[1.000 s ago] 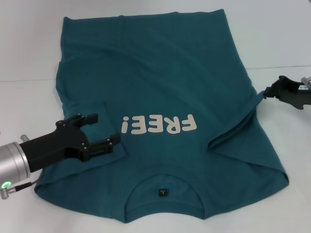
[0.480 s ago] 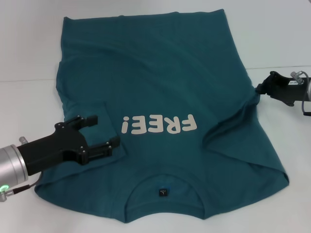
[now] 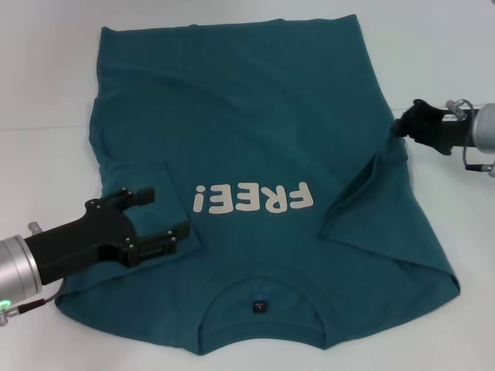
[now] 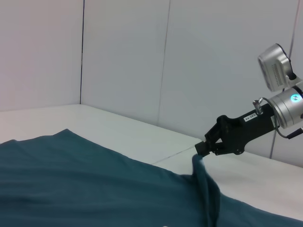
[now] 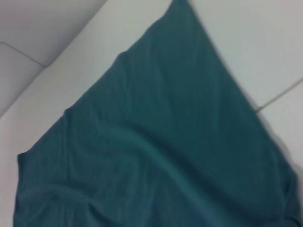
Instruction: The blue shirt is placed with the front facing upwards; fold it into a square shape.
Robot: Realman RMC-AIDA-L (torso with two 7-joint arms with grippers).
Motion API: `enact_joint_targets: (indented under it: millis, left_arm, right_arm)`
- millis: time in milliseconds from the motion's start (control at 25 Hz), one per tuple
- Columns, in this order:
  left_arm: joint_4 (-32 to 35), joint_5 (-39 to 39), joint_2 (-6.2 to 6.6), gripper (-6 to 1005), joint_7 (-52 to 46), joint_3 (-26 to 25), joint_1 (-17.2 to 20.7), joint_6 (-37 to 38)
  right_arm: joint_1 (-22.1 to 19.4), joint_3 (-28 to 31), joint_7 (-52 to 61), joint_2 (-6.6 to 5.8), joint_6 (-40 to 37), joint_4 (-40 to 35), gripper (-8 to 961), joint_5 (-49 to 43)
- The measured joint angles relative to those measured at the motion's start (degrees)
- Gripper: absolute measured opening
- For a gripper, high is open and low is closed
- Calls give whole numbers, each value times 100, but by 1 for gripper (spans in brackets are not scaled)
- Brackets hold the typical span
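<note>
Teal cotton fills your head view: the blue shirt (image 3: 263,154) lies flat on the white table (image 3: 46,77), lettering up. Your left gripper (image 3: 158,216) hovers released over the folded sleeve. Your right gripper (image 3: 404,126) pinches the shirt's right edge, raising a ridge. From the left wrist you see this lifted peak. The right wrist shows soft wrinkled cloth and the white table around it.

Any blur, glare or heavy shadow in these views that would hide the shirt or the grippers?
Head view: evenly lit, blue shirt sharp, soft shadow under the left gripper. Left wrist view: clear, right gripper pinching the cloth is crisp. Right wrist view: soft and slightly blurred, folds and table still readable. No glare.
</note>
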Motion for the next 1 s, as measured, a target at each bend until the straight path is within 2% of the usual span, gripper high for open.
enact_joint_targets:
  millis: [160,360,480,600,680,760,920,1000]
  left_arm:
    - [-11,-44,3,904,63,-42,38,15]
    - [1,-109,-1,904,76,-104,82,32]
    - [-35,-217,0,905,95,-271,89,54]
    - [-35,-339,18,905,-180,-520,95,73]
    - [99,-292,40,905,-781,-722,131,99]
    - [333,-168,56,905,-1404,-827,230,149]
    - [1068,353,20,904,-2669,-876,584,329]
    - [1298,647,-9,904,-3040,-876,742,350]
  right_arm:
    - [53,-15,-103,89,42,-58,27,8]
    - [-27,-19,-185,166,76,-254,237,8]
    - [-239,21,-672,265,-247,-797,386,88]
    - [-695,41,-1855,497,-746,-1605,517,603]
    - [-1114,43,-2944,678,-1181,-2088,604,1184]
    - [-1569,41,-3896,783,-1636,-2358,682,1792]
    - [-2277,82,-4650,779,-2480,-2451,839,2638]
    - [-2550,204,-4777,751,-2909,-2450,858,2901]
